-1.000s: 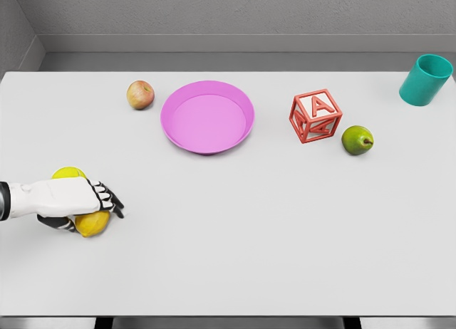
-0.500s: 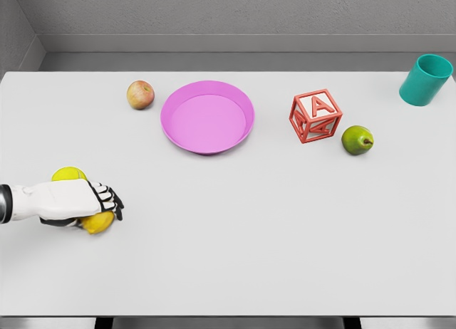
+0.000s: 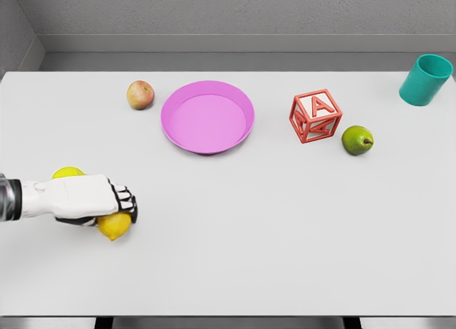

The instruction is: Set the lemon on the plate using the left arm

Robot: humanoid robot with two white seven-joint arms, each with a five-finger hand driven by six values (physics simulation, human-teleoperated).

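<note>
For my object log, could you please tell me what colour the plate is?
The plate is pink-magenta, shown clearly in the head view.

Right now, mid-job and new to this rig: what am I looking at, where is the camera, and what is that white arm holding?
This is a simulator's render from a camera on the humanoid robot's head, looking down at a white table. The arm entering from the left ends in its left hand, fingers curled around a lemon. A yellow tennis ball peeks out behind the arm. Farther off lie an apple, a pink plate with nothing on it, a red letter block, a green pear and a teal cup. The right arm is out of view.
</note>
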